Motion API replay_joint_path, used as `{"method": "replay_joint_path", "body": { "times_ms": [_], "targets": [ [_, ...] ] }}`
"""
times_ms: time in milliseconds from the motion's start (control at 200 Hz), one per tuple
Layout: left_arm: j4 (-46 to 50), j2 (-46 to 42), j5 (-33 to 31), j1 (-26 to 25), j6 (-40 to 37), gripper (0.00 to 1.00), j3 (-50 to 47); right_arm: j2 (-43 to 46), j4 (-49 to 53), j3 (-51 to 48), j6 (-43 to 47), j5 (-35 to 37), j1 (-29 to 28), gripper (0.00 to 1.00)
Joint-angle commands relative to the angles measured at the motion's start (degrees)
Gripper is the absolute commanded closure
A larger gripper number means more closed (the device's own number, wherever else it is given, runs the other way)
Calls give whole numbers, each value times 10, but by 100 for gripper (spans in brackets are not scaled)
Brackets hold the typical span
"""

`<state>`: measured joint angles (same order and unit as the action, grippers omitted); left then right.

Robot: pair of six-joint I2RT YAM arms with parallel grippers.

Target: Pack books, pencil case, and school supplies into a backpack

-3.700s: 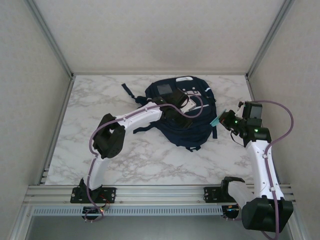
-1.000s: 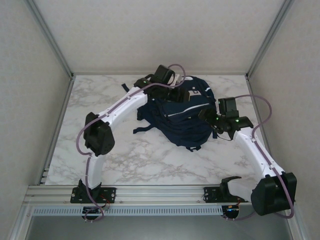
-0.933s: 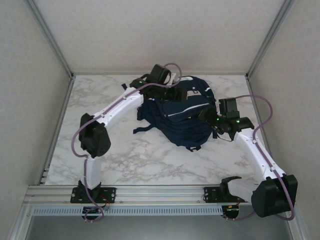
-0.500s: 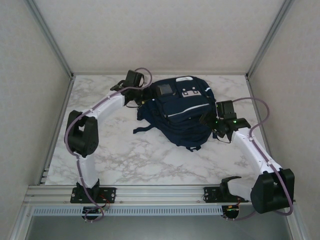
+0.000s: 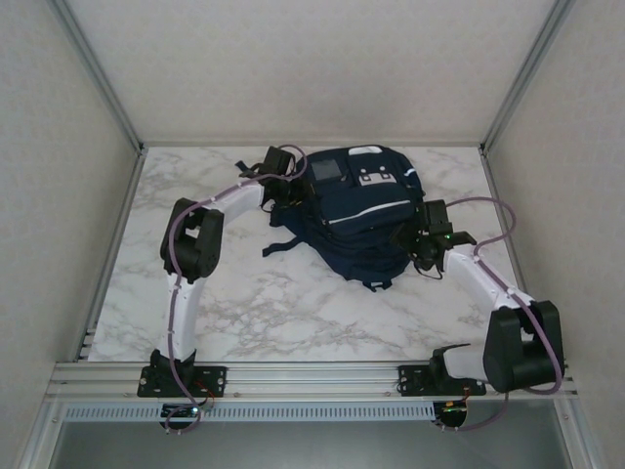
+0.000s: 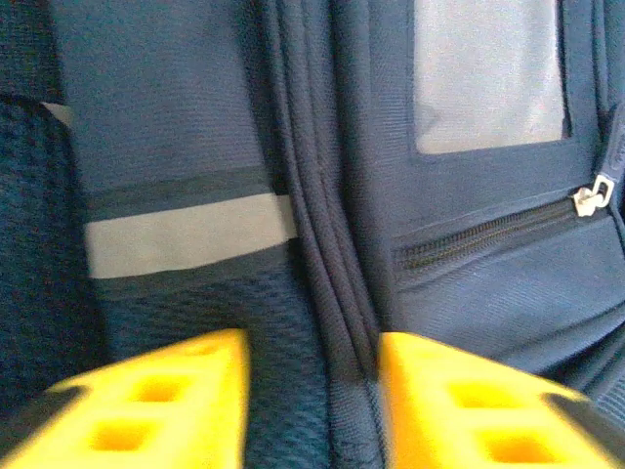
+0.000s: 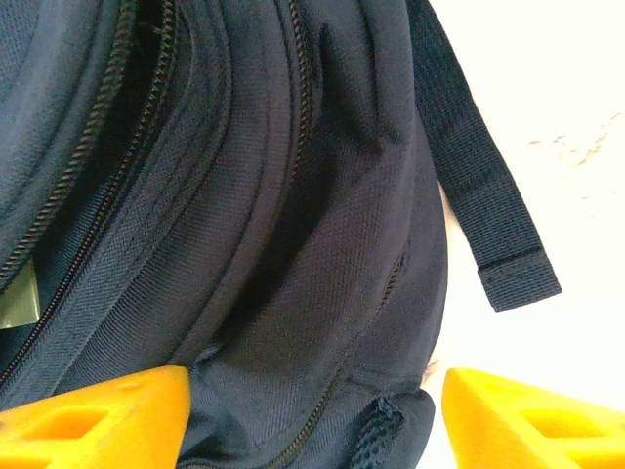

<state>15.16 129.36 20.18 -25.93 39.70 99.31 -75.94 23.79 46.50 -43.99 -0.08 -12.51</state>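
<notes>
White grey-veined marble tabletop, pale speckled walls on three sides, aluminium corner posts, soft even light

A white, grey-veined marble tabletop is lying inside pale textured walls rising at 9, 12 and 3 o'clock. Aluminium posts are slanting up at 11 and 1 o'clock, and a slotted metal rail is running along the edge at 6 o'clock.

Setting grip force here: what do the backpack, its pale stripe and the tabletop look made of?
Backpack: matte navy woven fabric, probably synthetic; the weave shows, with a mesh panel below the stripe.
Stripe: smooth grey band, possibly reflective tape.
Tabletop: smooth, marble-patterned; stone or laminate, cannot tell.
</notes>
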Motion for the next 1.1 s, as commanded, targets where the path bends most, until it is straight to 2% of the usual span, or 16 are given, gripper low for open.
{"method": "replay_joint_path", "body": {
  "times_ms": [0, 100, 310, 470, 691, 716, 766, 826, 886, 936, 1011, 1091],
  "targets": [
    [9, 3, 2, -8, -4, 100, -38, -56, -64, 17, -12, -2, 3, 36],
    [-14, -43, 8, -11, -3, 100, -126, -108, -85, 52, -10, -2, 4, 43],
    [-55, -147, 27, -30, 17, 100, -283, -203, -76, 165, 20, 28, 5, 45],
    [-52, -173, 33, -73, 22, 100, -311, -258, 2, 272, 51, 61, 9, 42],
    [-73, -180, 60, -104, 58, 100, -303, -203, 66, 284, 84, 113, 9, 33],
    [-68, -189, 55, -104, 58, 96, -301, -191, 75, 281, 87, 116, 9, 32],
    [-50, -210, 36, -102, 50, 81, -295, -164, 91, 271, 97, 115, 7, 30],
    [-22, -239, 3, -98, 37, 51, -287, -132, 113, 259, 101, 112, 3, 27],
    [-5, -266, -34, -90, 28, 32, -285, -102, 128, 244, 103, 104, -8, 25],
    [1, -282, -57, -82, 24, 24, -288, -80, 137, 231, 101, 96, -21, 23],
    [-1, -294, -82, -67, 24, 17, -296, -55, 149, 215, 85, 87, -41, 21],
    [-5, -286, -93, -51, 27, 15, -296, -35, 138, 191, 60, 76, -71, 19]
  ]
}}
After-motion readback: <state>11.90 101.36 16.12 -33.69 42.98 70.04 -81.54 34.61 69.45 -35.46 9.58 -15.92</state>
